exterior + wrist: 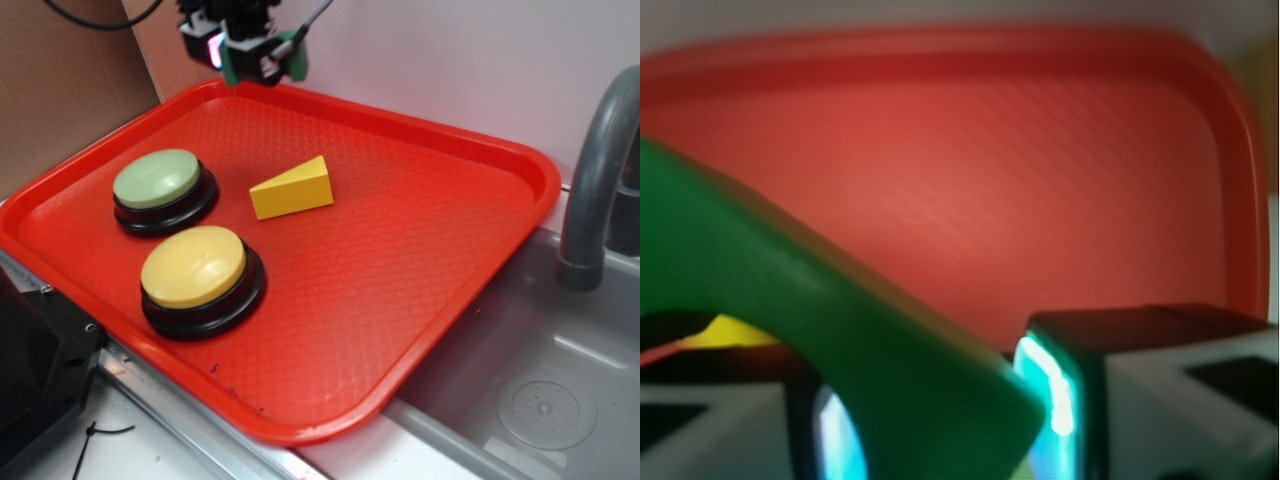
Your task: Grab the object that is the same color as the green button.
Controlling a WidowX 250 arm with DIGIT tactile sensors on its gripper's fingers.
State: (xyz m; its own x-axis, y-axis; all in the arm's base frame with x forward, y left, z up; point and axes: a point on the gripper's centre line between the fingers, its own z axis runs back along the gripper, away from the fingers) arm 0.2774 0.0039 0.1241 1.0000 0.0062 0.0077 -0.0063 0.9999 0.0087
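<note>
My gripper (pixel 262 62) hangs above the tray's far left edge, shut on the dark green arched block (pixel 235 66), which it holds lifted off the tray. In the wrist view the green block (pixel 840 330) fills the lower left, pinched between the two glowing pads (pixel 1050 385). The pale green button (pixel 157 180) on its black base sits on the left of the red tray (pixel 430 230), well below and in front of the gripper.
A yellow-domed button (pixel 194 266) stands near the tray's front left. A yellow wedge (pixel 293 188) lies mid-tray. A grey sink (pixel 540 400) and faucet (pixel 600 170) are to the right. Brown cardboard (pixel 60 90) rises at the back left.
</note>
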